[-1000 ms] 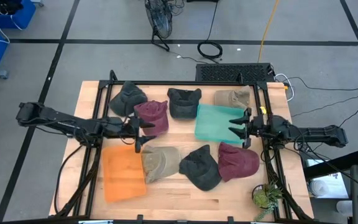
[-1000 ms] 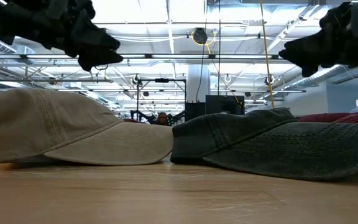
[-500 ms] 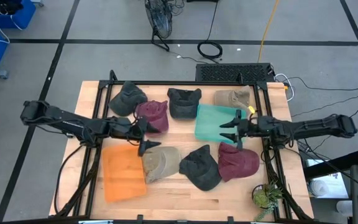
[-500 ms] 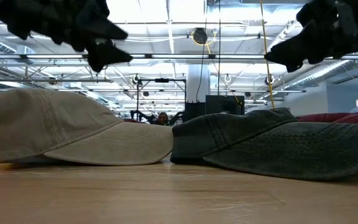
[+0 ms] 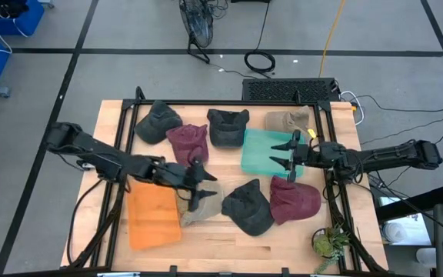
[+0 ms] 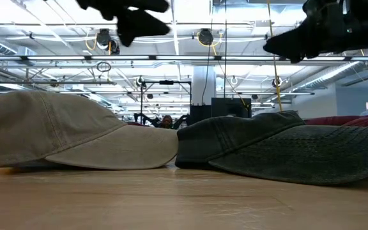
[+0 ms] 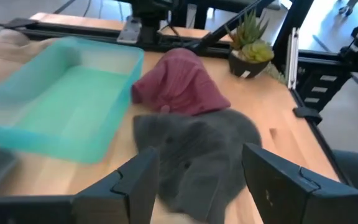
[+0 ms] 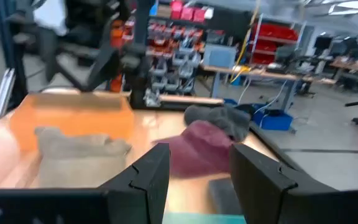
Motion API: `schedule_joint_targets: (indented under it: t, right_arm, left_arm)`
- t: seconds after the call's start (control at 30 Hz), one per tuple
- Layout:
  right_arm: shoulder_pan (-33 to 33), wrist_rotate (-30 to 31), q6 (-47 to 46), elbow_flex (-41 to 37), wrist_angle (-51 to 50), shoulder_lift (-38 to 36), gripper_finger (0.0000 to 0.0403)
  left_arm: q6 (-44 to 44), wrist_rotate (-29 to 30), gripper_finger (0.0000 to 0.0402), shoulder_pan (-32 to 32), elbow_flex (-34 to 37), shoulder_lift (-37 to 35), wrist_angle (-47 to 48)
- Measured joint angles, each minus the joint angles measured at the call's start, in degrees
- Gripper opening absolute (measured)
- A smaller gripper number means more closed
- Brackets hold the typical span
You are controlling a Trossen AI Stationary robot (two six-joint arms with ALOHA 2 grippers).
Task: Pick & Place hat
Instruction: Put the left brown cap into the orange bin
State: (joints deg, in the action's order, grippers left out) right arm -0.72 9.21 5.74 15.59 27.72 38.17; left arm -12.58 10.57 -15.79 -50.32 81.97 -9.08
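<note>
High view: the left gripper (image 5: 198,185) hovers with its fingers spread over the tan hat (image 5: 199,201), which lies on the desk (image 5: 221,235) beside the orange bin (image 5: 153,213). The right gripper (image 5: 291,156) hangs released above the green bin (image 5: 266,152) (its 2 fingers are parted). A dark gray hat (image 5: 248,206) and a maroon hat (image 5: 294,200) lie just right of the tan one. 4 more hats sit along the back of the desk.
</note>
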Motion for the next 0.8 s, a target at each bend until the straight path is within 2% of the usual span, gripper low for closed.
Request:
schedule_joint_targets:
  t: [0.1,0.2,0.47,0.7,0.8]
  right_arm:
    - [-1.65,0.04,-0.09,0.00,2.11,-0.26,0.0153]
    - [-3.11,0.03,-1.81,0.00,2.64,-0.30,0.0153]
    - [-3.44,0.02,-3.39,0.00,-2.52,-0.11,0.0153]
    - [-3.44,0.02,-3.54,0.00,-4.01,-0.13,0.0153]
    - [-3.44,0.02,-2.54,0.00,-3.63,-0.13,0.0153]
  left_arm:
    - [-0.48,-0.02,0.0236,-0.11,-3.37,5.09,-2.31]
    - [-0.89,0.00,0.0239,-0.08,-6.60,9.08,-0.63]
    - [-5.90,0.01,0.0239,-0.72,-9.45,12.60,7.31]
    - [-22.77,-0.15,0.0239,-0.63,-9.51,11.83,22.37]
    - [-30.23,-3.96,0.0239,-0.44,-9.48,11.94,29.42]
